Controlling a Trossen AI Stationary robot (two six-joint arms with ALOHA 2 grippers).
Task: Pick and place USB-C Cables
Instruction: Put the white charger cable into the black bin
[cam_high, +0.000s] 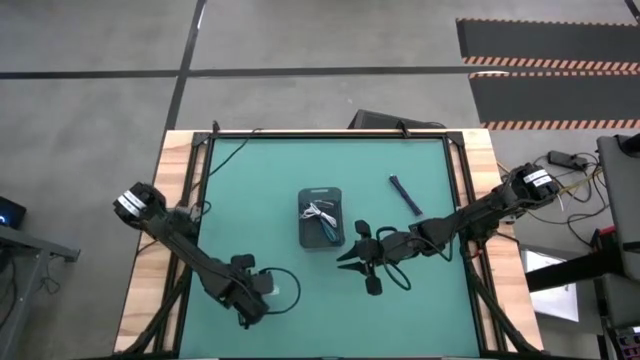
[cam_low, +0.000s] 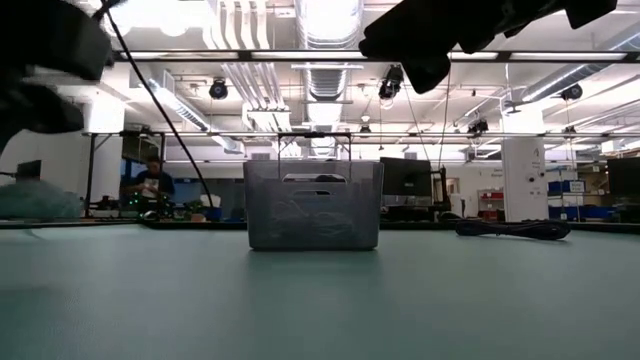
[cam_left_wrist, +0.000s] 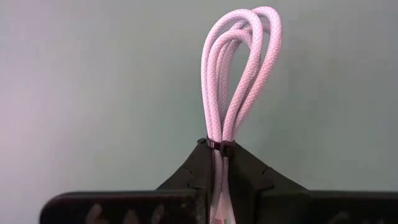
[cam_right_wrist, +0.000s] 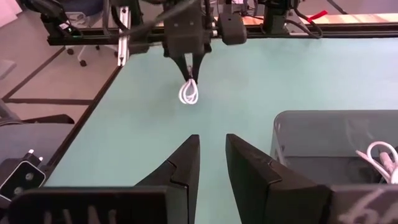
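My left gripper (cam_high: 258, 288) is over the table's near left part, shut on a white bundled USB-C cable (cam_left_wrist: 239, 74). The right wrist view shows this cable (cam_right_wrist: 188, 93) hanging under the left gripper (cam_right_wrist: 189, 73). My right gripper (cam_high: 350, 258) is open and empty, just to the near right of the grey tray (cam_high: 322, 192). Its fingers (cam_right_wrist: 186, 163) point toward the table's left. The tray holds a white cable (cam_high: 319, 211) and a dark one (cam_high: 331, 232). Another dark cable (cam_high: 405, 194) lies flat on the mat, to the right of the tray. My left gripper pinches the white cable between its two fingers at the tied part (cam_left_wrist: 219, 146), beside the black tie. The fingers come from above, pointing down. The looped end (cam_right_wrist: 188, 98) hangs below them. Whether the loop touches the mat, I cannot tell.
The green mat (cam_high: 250, 190) is bare between my left gripper and the tray. The tray's see-through plastic wall (cam_low: 313, 205) stands in the middle of the low view, with the loose dark cable (cam_low: 510, 229) to its right. A black frame rail (cam_high: 330, 134) runs along the far edge.
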